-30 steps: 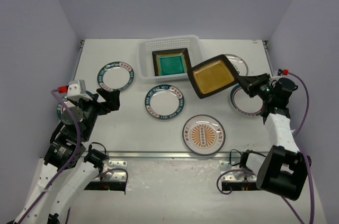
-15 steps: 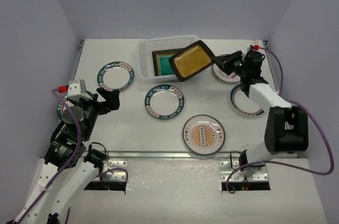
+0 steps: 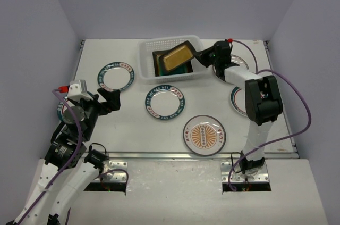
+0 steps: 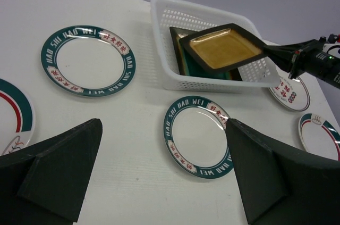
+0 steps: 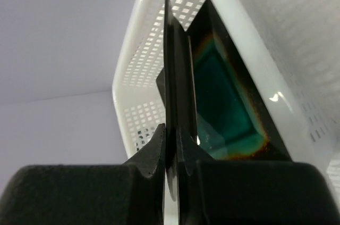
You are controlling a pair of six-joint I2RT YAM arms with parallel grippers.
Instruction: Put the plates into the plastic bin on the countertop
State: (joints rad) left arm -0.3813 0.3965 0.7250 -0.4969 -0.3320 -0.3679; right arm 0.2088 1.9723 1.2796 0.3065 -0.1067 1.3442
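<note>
My right gripper (image 3: 197, 55) (image 5: 171, 129) is shut on the edge of the amber square plate (image 3: 177, 57) (image 4: 223, 48). The plate hangs tilted over the white plastic bin (image 3: 143, 57) (image 4: 159, 17) at the back of the countertop (image 3: 133, 129). Under it in the bin lies a teal square plate (image 5: 228, 102), largely covered. Round teal-rimmed plates (image 3: 116, 76) (image 3: 166, 102) and an orange-motif plate (image 3: 204, 134) lie on the countertop. My left gripper (image 3: 111, 99) (image 4: 164, 124) is open and holds nothing, above the near left of the countertop.
Two more round plates (image 3: 242, 66) (image 3: 240, 102) lie at the right, partly under the right arm. Another plate (image 3: 61, 110) shows beneath the left arm. The bin's lattice walls rise round the square plates.
The right arm has swung left and toward the back, carrying the amber plate from above the right-hand plates to over the bin. The left arm has stayed still.
</note>
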